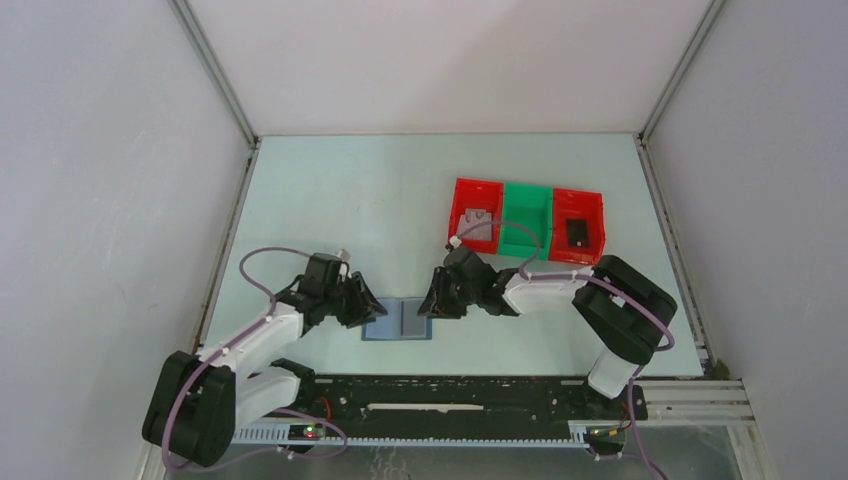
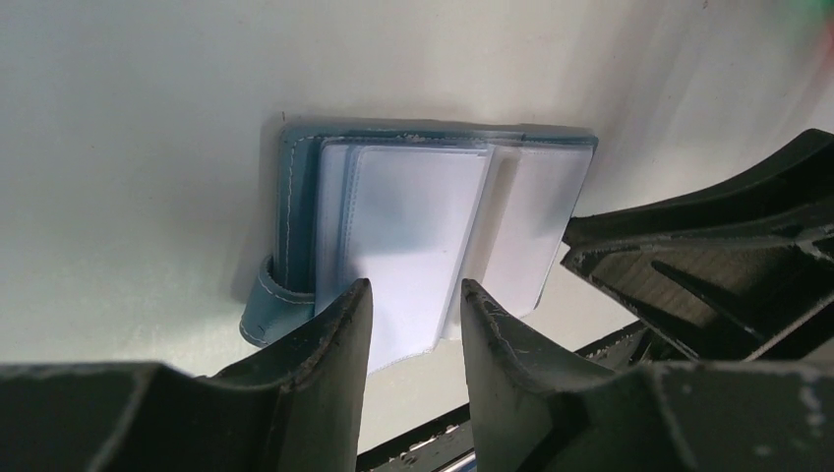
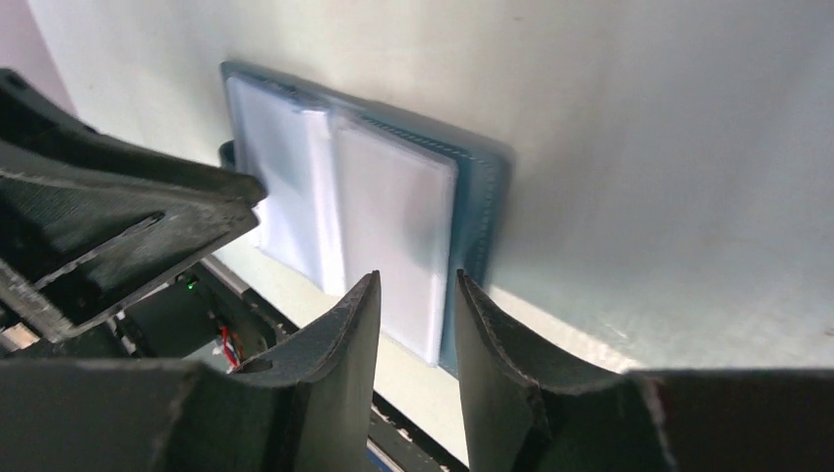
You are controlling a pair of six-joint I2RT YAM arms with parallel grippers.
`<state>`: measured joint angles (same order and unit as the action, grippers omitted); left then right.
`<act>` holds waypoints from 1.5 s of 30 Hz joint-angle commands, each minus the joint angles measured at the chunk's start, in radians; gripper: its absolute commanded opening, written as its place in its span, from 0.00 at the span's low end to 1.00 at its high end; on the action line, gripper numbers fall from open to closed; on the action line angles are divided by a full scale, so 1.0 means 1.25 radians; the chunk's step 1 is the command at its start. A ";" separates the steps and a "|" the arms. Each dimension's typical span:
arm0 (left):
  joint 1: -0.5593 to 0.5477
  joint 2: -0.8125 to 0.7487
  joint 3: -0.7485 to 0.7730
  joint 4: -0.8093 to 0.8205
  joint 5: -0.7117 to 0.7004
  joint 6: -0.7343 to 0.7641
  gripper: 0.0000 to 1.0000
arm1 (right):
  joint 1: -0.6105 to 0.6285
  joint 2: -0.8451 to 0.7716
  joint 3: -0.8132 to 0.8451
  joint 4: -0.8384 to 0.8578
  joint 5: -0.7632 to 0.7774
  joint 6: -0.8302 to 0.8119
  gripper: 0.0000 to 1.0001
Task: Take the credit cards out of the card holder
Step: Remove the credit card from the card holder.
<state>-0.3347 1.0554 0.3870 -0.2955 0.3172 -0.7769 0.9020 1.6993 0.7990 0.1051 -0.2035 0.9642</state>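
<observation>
The card holder (image 1: 397,320) lies open and flat on the table near the front edge, teal outside with pale clear pockets inside. My left gripper (image 1: 365,308) is at its left edge and my right gripper (image 1: 432,300) at its right edge. Both are open with nothing between the fingers. In the left wrist view the gripper (image 2: 415,287) hangs over the pale pockets (image 2: 413,226) of the holder (image 2: 295,197). In the right wrist view the gripper (image 3: 418,278) is over the holder's edge (image 3: 482,197). A grey card (image 1: 478,225) and a black card (image 1: 577,235) lie in bins.
A row of three bins stands behind the right gripper: red (image 1: 462,190), green (image 1: 527,195), red (image 1: 580,195). The black rail of the arm bases (image 1: 450,395) runs along the front edge. White walls enclose the table on three sides.
</observation>
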 commanded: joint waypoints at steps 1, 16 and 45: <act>0.007 -0.016 0.025 -0.006 -0.009 0.024 0.44 | -0.007 -0.037 -0.001 -0.045 0.042 0.014 0.42; 0.005 -0.082 0.041 0.028 0.081 0.005 0.45 | 0.016 -0.002 -0.001 0.018 0.015 0.022 0.35; 0.004 -0.075 0.028 0.032 0.062 0.009 0.44 | 0.016 0.007 0.000 0.014 0.024 0.018 0.39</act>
<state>-0.3351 0.9676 0.3935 -0.2710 0.3813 -0.7780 0.9123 1.7046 0.7986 0.0952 -0.1703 0.9791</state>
